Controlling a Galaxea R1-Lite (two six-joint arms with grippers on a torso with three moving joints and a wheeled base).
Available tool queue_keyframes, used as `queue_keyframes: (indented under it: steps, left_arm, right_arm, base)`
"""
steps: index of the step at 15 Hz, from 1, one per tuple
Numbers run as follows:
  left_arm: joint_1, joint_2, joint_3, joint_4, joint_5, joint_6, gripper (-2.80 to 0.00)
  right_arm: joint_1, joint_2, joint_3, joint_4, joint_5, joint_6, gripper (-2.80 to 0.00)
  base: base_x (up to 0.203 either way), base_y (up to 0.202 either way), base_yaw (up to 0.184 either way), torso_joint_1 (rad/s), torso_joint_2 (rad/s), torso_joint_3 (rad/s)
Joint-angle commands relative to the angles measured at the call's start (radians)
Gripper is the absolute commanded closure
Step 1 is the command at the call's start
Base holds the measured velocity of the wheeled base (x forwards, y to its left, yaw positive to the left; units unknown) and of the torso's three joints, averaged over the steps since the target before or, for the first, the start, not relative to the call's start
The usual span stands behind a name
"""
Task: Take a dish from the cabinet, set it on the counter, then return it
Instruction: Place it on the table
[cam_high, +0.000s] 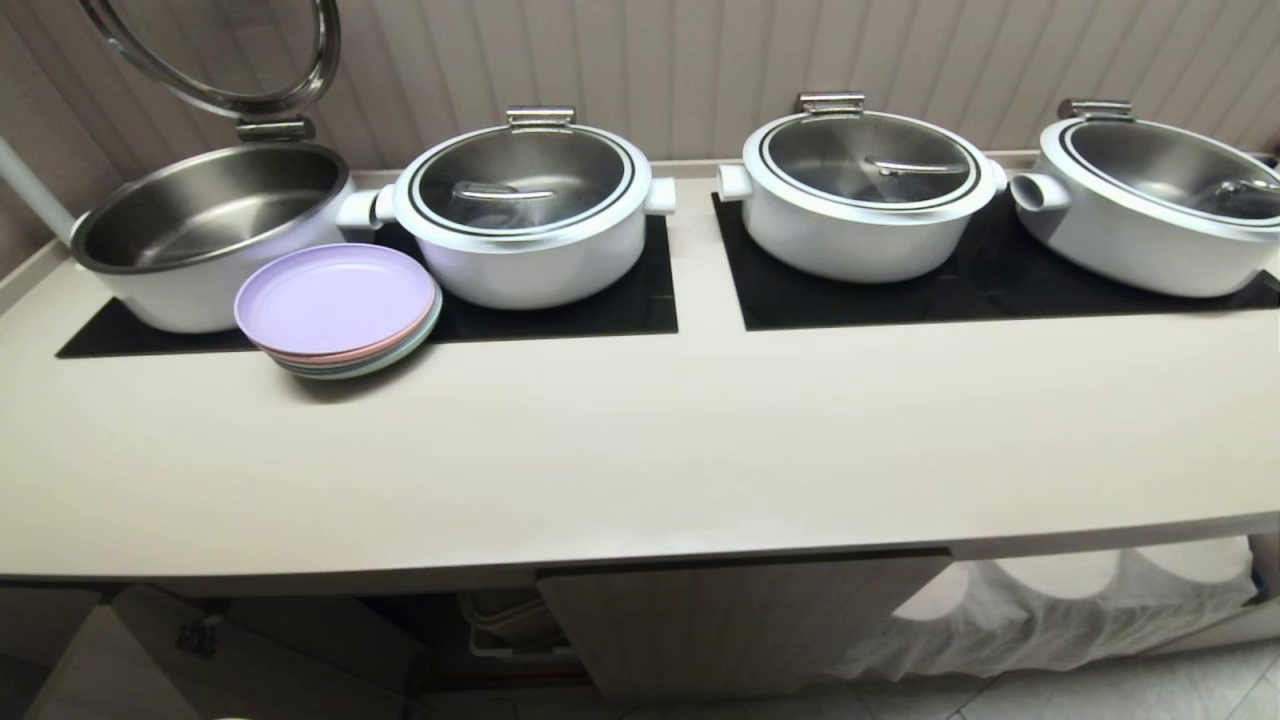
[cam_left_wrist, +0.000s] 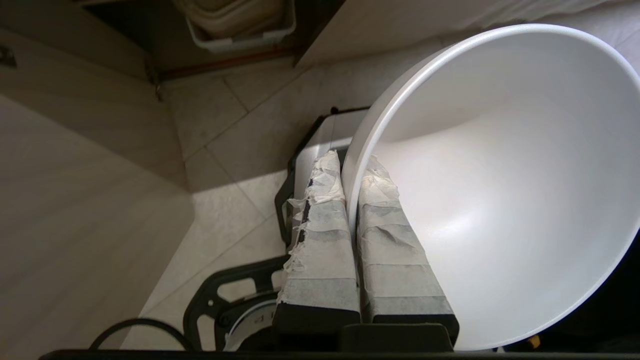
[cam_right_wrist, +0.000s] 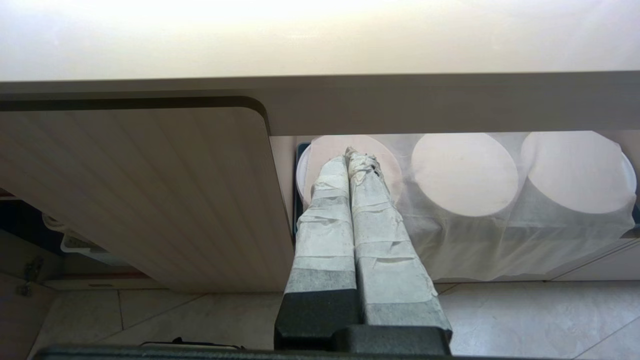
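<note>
Counter (cam_high: 640, 450) hides cabinet (cam_high: 740, 620) – dish (cam_left_wrist: 500, 200) rim cropped

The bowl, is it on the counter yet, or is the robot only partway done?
Partway. Done: the bowl is out of the cabinet, whose door stands open. In hand: the left gripper pinches the bowl's rim above the floor. Left: the counter has no bowl on it yet, so setting it down and returning it remain. The right gripper is shut and empty.

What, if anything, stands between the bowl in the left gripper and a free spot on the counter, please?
Nothing visible blocks it. The left gripper pinches the bowl by its rim, below the counter, whose broad front strip lies bare beside the plate stack.
</note>
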Motion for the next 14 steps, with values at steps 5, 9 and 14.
queue_keyframes:
  steps: [5, 9, 14]
  left_arm:
    - [-0.001, -0.003, -0.001, 0.040, 0.001, -0.001, 0.00]
    - [-0.003, -0.002, -0.001, 0.040, -0.002, 0.005, 0.00]
    - [-0.003, 0.003, -0.003, 0.039, -0.005, 0.005, 0.00]
  right_arm:
    - [0.000, 0.000, 0.000, 0.000, 0.000, -0.001, 0.00]
    - [0.000, 0.000, 0.000, 0.000, 0.000, 0.000, 0.00]
    - [0.000, 0.000, 0.000, 0.000, 0.000, -0.001, 0.00]
  base:
    - [0.000, 0.000, 0.000, 0.000, 0.00, 0.000]
    - [0.000, 0.000, 0.000, 0.000, 0.00, 0.000]
    - [0.000, 0.000, 0.000, 0.000, 0.00, 0.000]
